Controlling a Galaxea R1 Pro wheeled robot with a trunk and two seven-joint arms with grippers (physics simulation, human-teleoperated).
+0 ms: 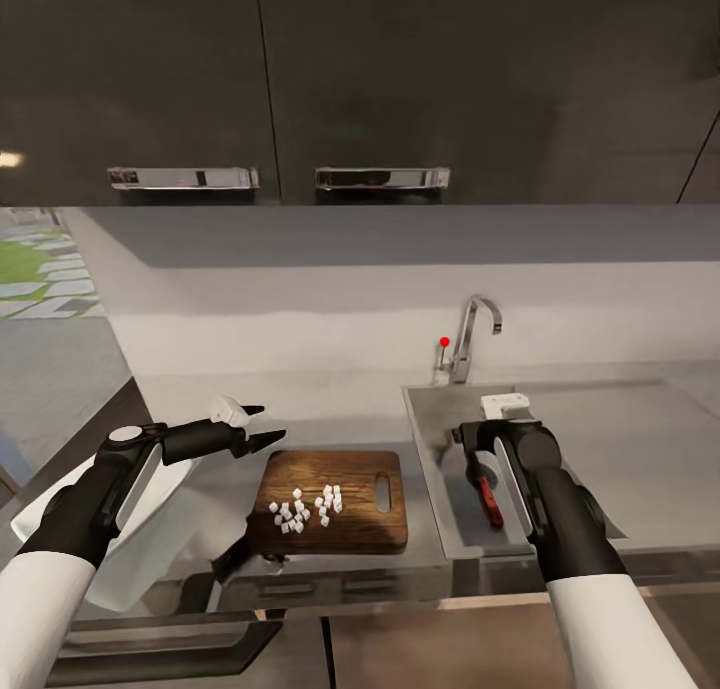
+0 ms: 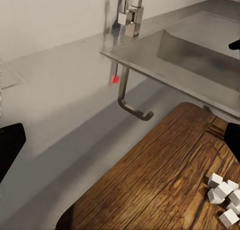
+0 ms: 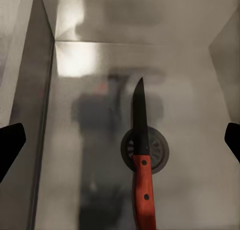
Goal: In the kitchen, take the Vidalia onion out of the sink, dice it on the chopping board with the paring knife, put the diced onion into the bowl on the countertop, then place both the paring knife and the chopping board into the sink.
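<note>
The paring knife (image 3: 141, 160) lies flat on the floor of the sink (image 1: 425, 449), its red-orange handle and dark blade crossing the round drain (image 3: 158, 151), the point aimed toward the sink's far wall. The right hand (image 1: 500, 431) hangs above the basin, over the knife; in the right wrist view its two dark fingertips (image 3: 11, 142) sit far apart at the picture's edges, so it is spread wide and holds nothing.

The chopping board (image 1: 335, 499) rests on the table (image 1: 330, 409) just beside the sink's left wall, its slot handle toward the sink. A loose heap of small white onion cubes (image 1: 305, 509) lies on its middle (they show again at the edge of the left wrist view (image 2: 224, 194)). The left hand (image 1: 262, 424) hovers over the table near the board's far left corner, fingers parted and empty as far as the head view shows.

The white bowl (image 1: 150, 529) is at the table's left end, partly hidden by the left arm; whether it sits level is hard to judge. The chrome tap (image 1: 472, 334) with its red knob stands behind the sink.
</note>
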